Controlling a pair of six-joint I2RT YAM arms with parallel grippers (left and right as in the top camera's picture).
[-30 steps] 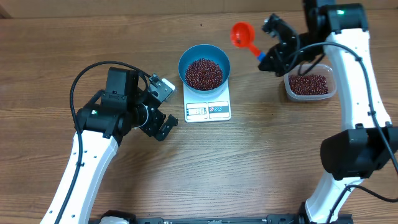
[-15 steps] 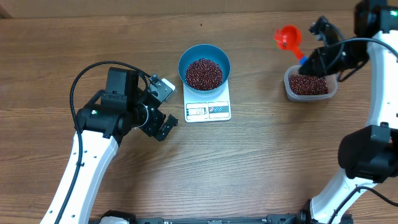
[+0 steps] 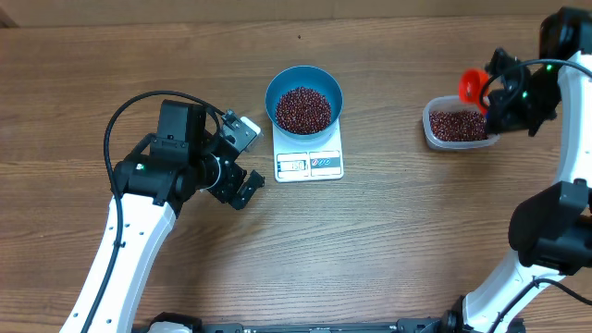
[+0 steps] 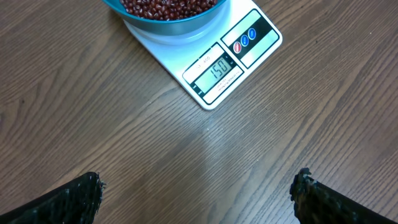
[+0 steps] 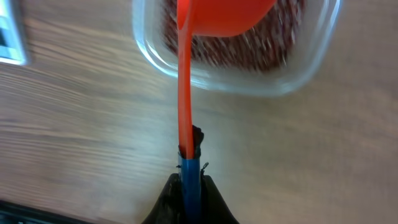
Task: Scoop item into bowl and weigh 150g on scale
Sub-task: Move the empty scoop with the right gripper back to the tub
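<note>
The round bright blue plastic bowl (image 3: 304, 85), heaped with small maroon beans (image 3: 303, 109), sits at the twelve o'clock end of the flat white kitchen scale (image 3: 310, 164), whose display (image 4: 214, 70) shows 150. At the bowl's three o'clock the right gripper (image 5: 188, 186) clamps the red plastic scoop (image 5: 224, 15) by its handle over the clear plastic tub (image 3: 460, 141). The left gripper (image 4: 198, 190) gapes empty at the scale's eight o'clock. Any further scoopful would likely overshoot.

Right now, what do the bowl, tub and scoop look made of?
Bowl: likely plastic, smooth, evenly bright blue with a slight sheen. Tub: clear, probably thin plastic; the beans show through its rounded wall, though glass can't be excluded. Scoop: glossy orange-red plastic by the look, with a thin moulded handle.
</note>
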